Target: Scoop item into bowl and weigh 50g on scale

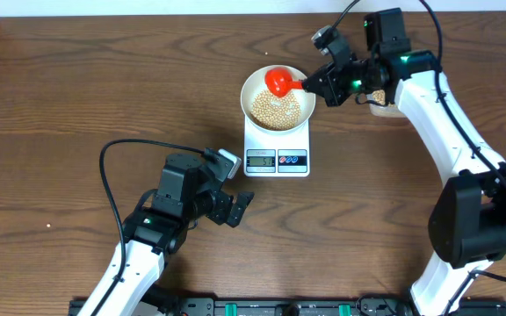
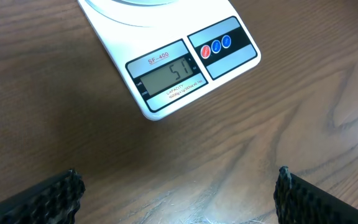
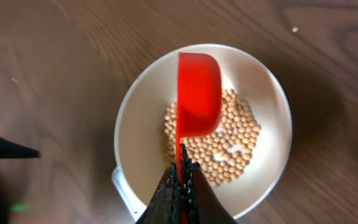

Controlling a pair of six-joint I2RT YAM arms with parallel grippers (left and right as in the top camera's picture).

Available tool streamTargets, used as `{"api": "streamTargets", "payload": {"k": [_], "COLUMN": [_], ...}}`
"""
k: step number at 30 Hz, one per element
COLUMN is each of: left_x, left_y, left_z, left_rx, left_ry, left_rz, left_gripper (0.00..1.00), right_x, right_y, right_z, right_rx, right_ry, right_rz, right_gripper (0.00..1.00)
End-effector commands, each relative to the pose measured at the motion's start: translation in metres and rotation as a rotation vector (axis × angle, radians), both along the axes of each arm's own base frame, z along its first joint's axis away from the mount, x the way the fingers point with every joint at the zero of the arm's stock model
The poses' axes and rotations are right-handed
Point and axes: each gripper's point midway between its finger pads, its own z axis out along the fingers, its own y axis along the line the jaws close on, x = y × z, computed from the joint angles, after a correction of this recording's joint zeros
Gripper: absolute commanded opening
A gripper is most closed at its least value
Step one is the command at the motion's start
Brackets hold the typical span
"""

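- Overhead: the white bowl [image 1: 247, 88] sits on the scale [image 1: 262, 140] on the table [image 1: 104, 79], with a layer of beans [image 1: 278, 110] in its bottom. The right pincer [image 1: 317, 85] is clenched on the handle of a red scoop [image 1: 278, 82], whose cup hangs over the bowl's far side. The left pincer [image 1: 240, 208] is released and empty, near the scale's front left corner but apart from it.
- Left wrist: its 2 fingers [image 2: 42, 199] stand wide over bare wood. The scale's display shows digits that read like 51.
- Right wrist: the scoop's cup lies above the beans, inside the rim. I cannot tell whether anything is left in it.
- Handling, as a judgement: the beans look hard, light and smooth, so they would roll and bounce. They are better carried in the scoop than pinched. The scoop looks stiff and light, and the handle end is the right hold. So close to 50, any correction means only a few beans.
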Motion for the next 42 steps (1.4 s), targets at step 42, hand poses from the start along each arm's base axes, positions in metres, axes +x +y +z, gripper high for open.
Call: {"api": "streamTargets", "payload": {"k": [42], "left_x": [0.0], "left_y": [0.0], "left_z": [0.0], "left_rx": [-0.006], "left_ry": [0.004], "left_rz": [0.008], "left_gripper": [1.0], "right_x": [0.0], "right_y": [-0.004], "right_z": [0.014], "right_rx": [-0.138], "right_ry": [-0.068], "right_rz": [-0.051], "right_gripper": [0.01]}}
